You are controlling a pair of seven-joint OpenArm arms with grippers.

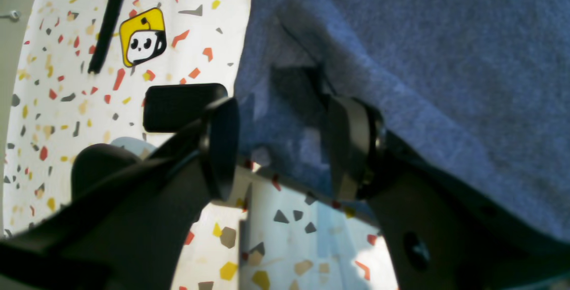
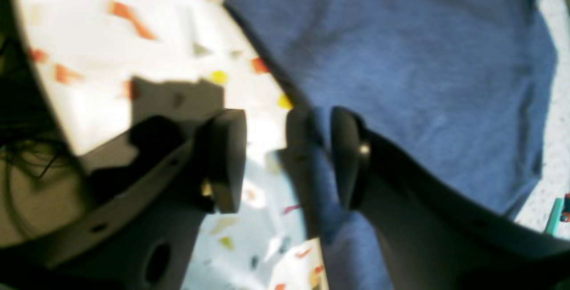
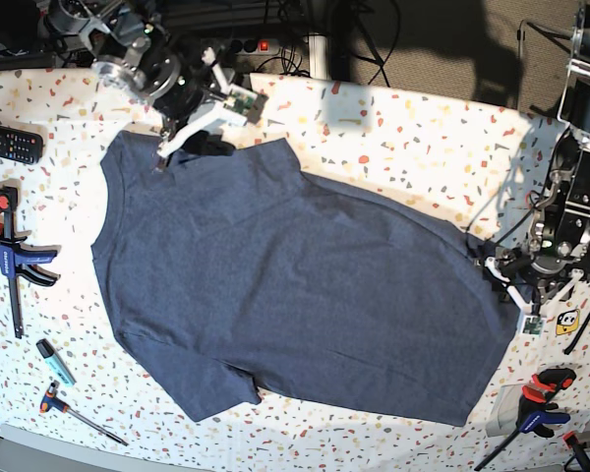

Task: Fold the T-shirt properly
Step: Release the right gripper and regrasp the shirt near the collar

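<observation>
base view, left to right: our right gripper [image 3: 167, 149] sits at the top-left corner of the t-shirt [image 3: 285, 295], by the shoulder and sleeve; the shirt lies flat, plain side up, across the terrazzo table [image 3: 403, 128]; our left gripper [image 3: 499, 270] sits at the far right edge, by the hem.

key relation: shirt's long axis runs left-right btwn the two arms, so each arm is nearest its own end and neither reaches the other's.

right wrist view: jaws of the right gripper [image 2: 288, 158] are spread. cloth edge runs up into the gap; one finger [image 2: 349, 161] is over fabric, the other [image 2: 225, 158] over bare table. view is blurred, so contact w/ cloth is unclear.

left wrist view: left gripper [image 1: 285, 147] also spread wide, nothing pinched. shirt edge [image 1: 285, 116] lies in the gap toward the right-hand finger [image 1: 352, 143], the other finger [image 1: 218, 147] over bare table near a yellow sticker [image 1: 143, 37].

we judge both need to close on the edge before any lift.
</observation>
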